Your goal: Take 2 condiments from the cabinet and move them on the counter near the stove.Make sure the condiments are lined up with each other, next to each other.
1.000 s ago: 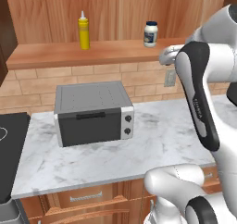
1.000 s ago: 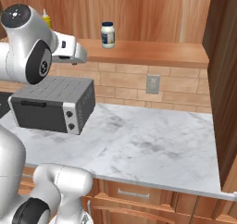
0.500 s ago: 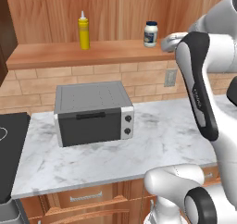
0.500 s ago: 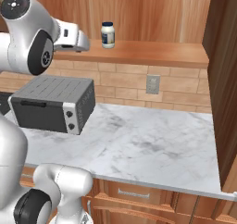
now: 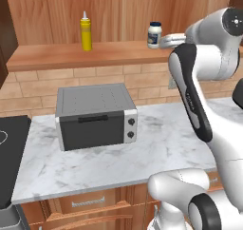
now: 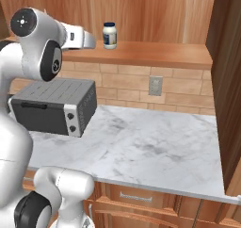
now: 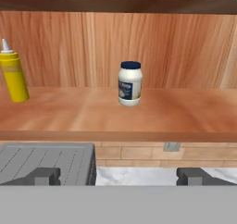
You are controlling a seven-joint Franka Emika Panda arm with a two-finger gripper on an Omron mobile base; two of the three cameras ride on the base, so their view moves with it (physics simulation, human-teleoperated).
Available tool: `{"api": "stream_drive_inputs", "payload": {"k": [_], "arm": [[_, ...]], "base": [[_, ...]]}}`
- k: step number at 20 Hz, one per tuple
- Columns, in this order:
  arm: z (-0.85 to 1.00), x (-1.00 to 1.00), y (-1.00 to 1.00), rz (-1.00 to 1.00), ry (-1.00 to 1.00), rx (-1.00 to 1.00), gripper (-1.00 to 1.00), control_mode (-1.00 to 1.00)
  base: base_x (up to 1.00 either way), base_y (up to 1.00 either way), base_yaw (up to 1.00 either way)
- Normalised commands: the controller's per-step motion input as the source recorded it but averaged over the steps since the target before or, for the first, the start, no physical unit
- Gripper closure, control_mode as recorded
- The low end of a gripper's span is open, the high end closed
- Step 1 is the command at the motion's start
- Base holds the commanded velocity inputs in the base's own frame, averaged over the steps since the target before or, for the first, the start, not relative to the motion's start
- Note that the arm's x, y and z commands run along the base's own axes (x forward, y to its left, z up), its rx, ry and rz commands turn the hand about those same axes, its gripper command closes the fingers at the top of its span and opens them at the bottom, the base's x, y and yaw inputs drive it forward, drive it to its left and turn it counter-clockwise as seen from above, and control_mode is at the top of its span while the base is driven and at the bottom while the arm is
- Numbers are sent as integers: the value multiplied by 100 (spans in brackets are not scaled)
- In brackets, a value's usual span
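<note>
Left base view: white jar [image 5: 154, 34] and yellow bottle [image 5: 85, 32] upright on cabinet shelf [image 5: 71, 55], well apart. Right base view: hand near jar, not touching. Hand view: gripper [image 7: 120, 176] jaws wide open, empty, jar centred ahead, toaster oven [image 7: 46, 160] below.

No text can be read anywhere. The white jar [image 7: 130, 84] has a label with a dark blue patch, but its marks are too blurred to make out. The yellow bottle [image 7: 13, 75] is plain, and the toaster oven [image 5: 97, 115] knobs carry no legible markings.
</note>
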Motion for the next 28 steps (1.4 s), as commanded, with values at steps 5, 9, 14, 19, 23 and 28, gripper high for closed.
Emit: {"api": "stream_drive_inputs", "payload": {"k": [5,9,14,19,23,28], "arm": [[18,36,-7,-1,3,0,-100,-100],[23,37,-4,0,10,-1,-100,-100],[26,33,0,0,12,-1,-100,-100],[2,32,0,0,0,-1,-100,-100],[0,34,0,0,-3,0,-100,-100],[-6,32,-2,0,-6,0,-100,-100]], "base": [[0,0,0],[0,0,0],[0,0,0],[0,0,0],[0,0,0],[0,0,0]]}}
